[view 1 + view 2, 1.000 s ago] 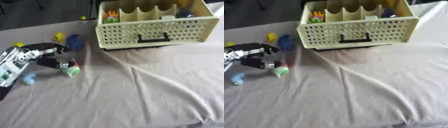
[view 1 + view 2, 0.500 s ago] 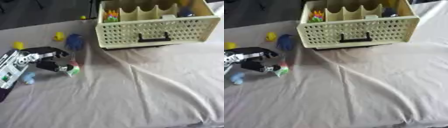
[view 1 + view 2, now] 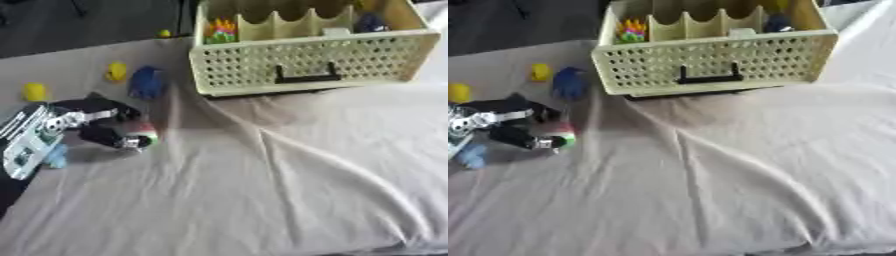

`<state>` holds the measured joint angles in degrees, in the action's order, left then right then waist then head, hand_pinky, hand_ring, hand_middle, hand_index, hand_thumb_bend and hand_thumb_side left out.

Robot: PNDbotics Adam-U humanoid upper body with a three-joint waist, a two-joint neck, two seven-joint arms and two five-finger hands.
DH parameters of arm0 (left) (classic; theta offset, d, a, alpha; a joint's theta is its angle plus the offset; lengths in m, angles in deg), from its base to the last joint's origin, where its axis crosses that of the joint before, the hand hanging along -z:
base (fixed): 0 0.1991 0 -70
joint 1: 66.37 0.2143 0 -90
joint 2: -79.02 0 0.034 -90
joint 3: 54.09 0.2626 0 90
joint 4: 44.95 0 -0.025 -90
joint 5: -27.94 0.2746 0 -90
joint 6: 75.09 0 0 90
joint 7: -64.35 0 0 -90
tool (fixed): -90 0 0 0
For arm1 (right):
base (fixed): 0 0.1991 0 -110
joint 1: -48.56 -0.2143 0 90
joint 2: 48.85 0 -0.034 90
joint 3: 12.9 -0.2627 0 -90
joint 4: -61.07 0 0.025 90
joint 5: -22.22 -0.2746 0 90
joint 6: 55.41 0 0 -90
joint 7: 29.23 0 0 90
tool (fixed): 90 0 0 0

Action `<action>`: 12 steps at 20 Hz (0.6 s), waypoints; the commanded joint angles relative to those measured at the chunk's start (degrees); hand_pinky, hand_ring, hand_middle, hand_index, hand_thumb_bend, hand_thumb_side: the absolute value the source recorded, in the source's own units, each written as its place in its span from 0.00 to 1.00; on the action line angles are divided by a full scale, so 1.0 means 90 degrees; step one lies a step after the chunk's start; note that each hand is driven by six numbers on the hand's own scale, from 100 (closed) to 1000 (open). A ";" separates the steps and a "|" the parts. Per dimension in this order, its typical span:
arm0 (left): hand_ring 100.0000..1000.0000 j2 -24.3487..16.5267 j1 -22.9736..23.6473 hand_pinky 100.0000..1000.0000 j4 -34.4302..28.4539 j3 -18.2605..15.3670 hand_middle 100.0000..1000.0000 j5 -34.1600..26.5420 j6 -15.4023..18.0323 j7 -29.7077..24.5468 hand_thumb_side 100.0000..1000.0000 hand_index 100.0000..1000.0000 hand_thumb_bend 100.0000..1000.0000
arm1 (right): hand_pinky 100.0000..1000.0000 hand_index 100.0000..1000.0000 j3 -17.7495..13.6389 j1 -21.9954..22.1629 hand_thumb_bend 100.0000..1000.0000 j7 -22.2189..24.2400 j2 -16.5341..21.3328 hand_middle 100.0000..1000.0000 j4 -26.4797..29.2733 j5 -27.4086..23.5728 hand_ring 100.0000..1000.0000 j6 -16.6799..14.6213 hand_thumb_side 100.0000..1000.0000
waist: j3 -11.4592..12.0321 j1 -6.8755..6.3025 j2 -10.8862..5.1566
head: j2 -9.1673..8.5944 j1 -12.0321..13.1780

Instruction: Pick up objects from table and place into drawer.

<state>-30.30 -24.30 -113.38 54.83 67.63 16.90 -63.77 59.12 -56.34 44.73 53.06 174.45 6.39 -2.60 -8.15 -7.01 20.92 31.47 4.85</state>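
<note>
At the left of a cloth-covered table (image 3: 289, 200), the robot's left hand (image 3: 96, 122) is open, with its lower fingertip at the edge of a small green, white and red object (image 3: 143, 134) resting on the cloth. A light blue object (image 3: 56, 156) lies just beside its wrist. Two yellow objects (image 3: 116, 71) and a dark blue one (image 3: 147, 82) lie farther back. The cream perforated drawer (image 3: 306, 60) stands open at the far side, well apart.

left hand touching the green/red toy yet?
Touching. In the left eye view the left hand is open, with its lower fingertip against the edge of the small green and red toy.
</note>
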 commanded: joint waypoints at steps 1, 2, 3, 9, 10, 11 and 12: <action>0.86 -0.0031 -0.0050 0.78 0.0149 0.0094 0.86 0.0167 0.0057 0.0005 0.86 1.00 0.52 | 0.46 0.73 -0.0042 -0.0063 0.00 0.0060 0.0071 0.34 0.0134 -0.0016 0.32 0.0048 0.70 | -0.0022 0.0036 -0.0079 | 0.0056 0.0074; 0.86 -0.0021 -0.0059 0.78 0.0201 0.0108 0.87 0.0246 0.0066 0.0016 0.85 1.00 0.53 | 0.46 0.73 -0.0045 -0.0070 0.00 0.0071 0.0065 0.34 0.0134 -0.0029 0.32 0.0056 0.70 | -0.0029 0.0031 -0.0076 | 0.0064 0.0094; 0.86 -0.0011 -0.0065 0.78 0.0259 0.0122 0.86 0.0340 0.0081 0.0032 0.86 1.00 0.52 | 0.46 0.73 -0.0048 -0.0078 0.00 0.0082 0.0062 0.34 0.0134 -0.0041 0.32 0.0059 0.70 | -0.0035 0.0028 -0.0071 | 0.0065 0.0113; 0.82 0.0043 -0.0071 0.73 0.0489 0.0201 0.80 0.0889 0.0226 0.0333 0.82 0.94 0.56 | 0.46 0.73 -0.0076 -0.0083 0.00 0.0124 0.0018 0.34 0.0134 -0.0071 0.32 0.0103 0.70 | -0.0052 0.0024 -0.0050 | 0.0029 0.0147; 0.82 0.0056 -0.0070 0.73 0.0501 0.0218 0.80 0.0985 0.0259 0.0403 0.81 0.93 0.55 | 0.46 0.73 -0.0079 -0.0083 0.00 0.0127 0.0009 0.34 0.0134 -0.0072 0.32 0.0119 0.70 | -0.0049 0.0025 -0.0048 | -0.0003 0.0138; 0.79 0.0066 -0.0072 0.71 0.0499 0.0232 0.77 0.1069 0.0286 0.0480 0.79 0.89 0.53 | 0.47 0.73 -0.0078 -0.0082 0.00 0.0133 0.0002 0.34 0.0134 -0.0072 0.32 0.0135 0.70 | -0.0046 0.0027 -0.0048 | -0.0053 0.0123; 0.78 0.0073 -0.0072 0.70 0.0488 0.0246 0.75 0.1141 0.0303 0.0558 0.78 0.87 0.51 | 0.47 0.73 -0.0077 -0.0079 0.00 0.0140 -0.0004 0.34 0.0134 -0.0072 0.32 0.0148 0.70 | -0.0043 0.0030 -0.0049 | -0.0097 0.0107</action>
<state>-29.51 -25.38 -110.76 55.53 76.34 19.44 -59.14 59.06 -56.57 45.85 52.13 174.45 5.95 -1.45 -8.49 -7.21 20.95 31.31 5.91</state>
